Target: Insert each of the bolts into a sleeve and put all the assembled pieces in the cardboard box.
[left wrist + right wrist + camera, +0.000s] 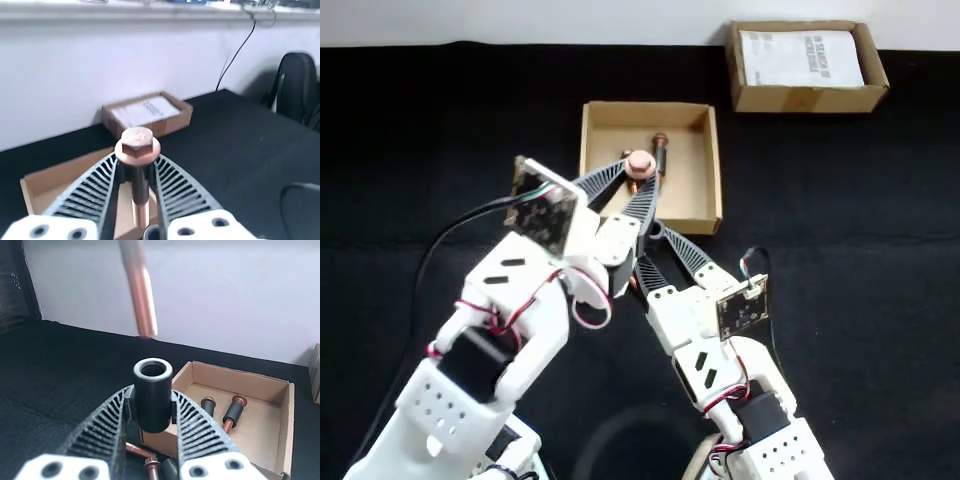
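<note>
Your left claw, clamped on the bolt, holds it head up over the cardboard box, shank tip just above and apart from the open mouth of the upright sleeve clamped in your right claw: line the axes up, then lower.

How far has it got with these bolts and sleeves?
Done: two assembled pieces lie in the cardboard box. In hand: the left gripper holds a bolt above the sleeve in the right gripper, not yet inserted. Left: at least two loose bolts lie beside the box.
</note>
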Controlling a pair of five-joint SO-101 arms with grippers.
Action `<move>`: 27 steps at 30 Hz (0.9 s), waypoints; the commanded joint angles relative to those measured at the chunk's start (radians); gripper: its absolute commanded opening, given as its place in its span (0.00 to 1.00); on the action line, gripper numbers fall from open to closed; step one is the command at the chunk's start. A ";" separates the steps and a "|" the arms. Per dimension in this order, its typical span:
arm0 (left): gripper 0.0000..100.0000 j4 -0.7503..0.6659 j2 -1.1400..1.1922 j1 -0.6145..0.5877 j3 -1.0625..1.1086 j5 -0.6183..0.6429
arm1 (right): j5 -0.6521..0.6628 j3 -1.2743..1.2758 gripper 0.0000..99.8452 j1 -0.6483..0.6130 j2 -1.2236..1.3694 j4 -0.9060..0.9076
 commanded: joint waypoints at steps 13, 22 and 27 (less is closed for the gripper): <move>0.01 -0.029 -0.067 0.024 0.061 -0.005 | -0.011 0.133 0.01 -0.005 -0.012 0.041; 0.01 -0.029 -0.065 0.074 0.067 -0.003 | -0.011 0.133 0.01 -0.005 -0.012 0.042; 0.01 -0.029 -0.065 0.076 0.079 -0.005 | -0.011 0.133 0.01 -0.004 -0.012 0.042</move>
